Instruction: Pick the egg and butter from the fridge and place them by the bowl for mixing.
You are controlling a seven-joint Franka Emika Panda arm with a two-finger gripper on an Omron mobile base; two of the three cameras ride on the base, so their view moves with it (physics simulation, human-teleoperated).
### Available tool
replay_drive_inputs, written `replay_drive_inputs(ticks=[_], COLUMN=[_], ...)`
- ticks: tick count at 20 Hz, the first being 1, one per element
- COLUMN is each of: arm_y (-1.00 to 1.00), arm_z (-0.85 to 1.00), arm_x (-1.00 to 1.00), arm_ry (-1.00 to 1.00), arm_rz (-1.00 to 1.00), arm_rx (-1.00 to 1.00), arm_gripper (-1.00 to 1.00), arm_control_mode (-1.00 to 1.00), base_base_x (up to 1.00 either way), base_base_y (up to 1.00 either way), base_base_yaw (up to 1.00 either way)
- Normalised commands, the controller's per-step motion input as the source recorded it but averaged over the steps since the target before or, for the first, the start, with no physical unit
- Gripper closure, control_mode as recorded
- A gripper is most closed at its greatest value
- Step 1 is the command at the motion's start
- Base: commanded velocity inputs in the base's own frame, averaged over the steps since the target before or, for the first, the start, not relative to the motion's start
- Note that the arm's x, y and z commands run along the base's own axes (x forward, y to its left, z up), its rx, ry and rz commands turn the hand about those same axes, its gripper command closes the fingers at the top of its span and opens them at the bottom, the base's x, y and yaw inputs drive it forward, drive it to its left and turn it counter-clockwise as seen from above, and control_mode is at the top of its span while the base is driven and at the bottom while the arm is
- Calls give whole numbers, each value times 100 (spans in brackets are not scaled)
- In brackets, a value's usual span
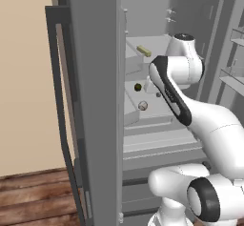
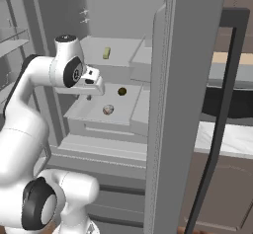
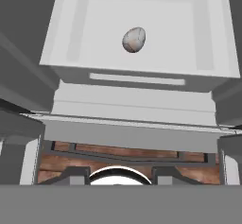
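**Now reaching into the fridge for the egg**

Inside the open fridge, the arm is bending in over a pale shelf tray, with the hand hanging above the tray's front part and looking down at it. The egg is lying loose near the middle of that tray, a little toward its front edge in the base views, with bare tray on all sides of it, so a grip from above looks workable. A small dark ball is sitting farther back on the same tray, apart from the egg; it is probably worth steering clear of. The butter is resting on the shelf above, toward its front, untouched.

The fingers are showing as a small dark stub under the white hand, and I cannot tell how far apart they are standing; nothing is visibly between them. The egg is lying on the tray below, apart from them, so the pick is not yet made.

Judging by this, the hand is lining up over the egg before descending. Being round, the egg may be rolling away if nudged off-centre.
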Motion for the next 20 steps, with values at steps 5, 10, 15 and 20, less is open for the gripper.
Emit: replay_drive_inputs(ticks=[5, 10, 15, 20], arm_y=[0, 0, 0, -10], arm_z=[-31, -44, -40, -16], arm_x=[0, 0, 8, 42], arm_ry=[-16, -40, -33, -2], arm_rz=[0, 0, 0, -3], arm_rx=[-6, -12, -2, 3], arm_gripper=[-100, -100, -100, -100], arm_control_mode=[-100, -100, -100, -100], base_base_x=[0, 0, 0, 0], base_base_y=[0, 0, 0, 0], base_base_yaw=[0, 0, 0, 0])
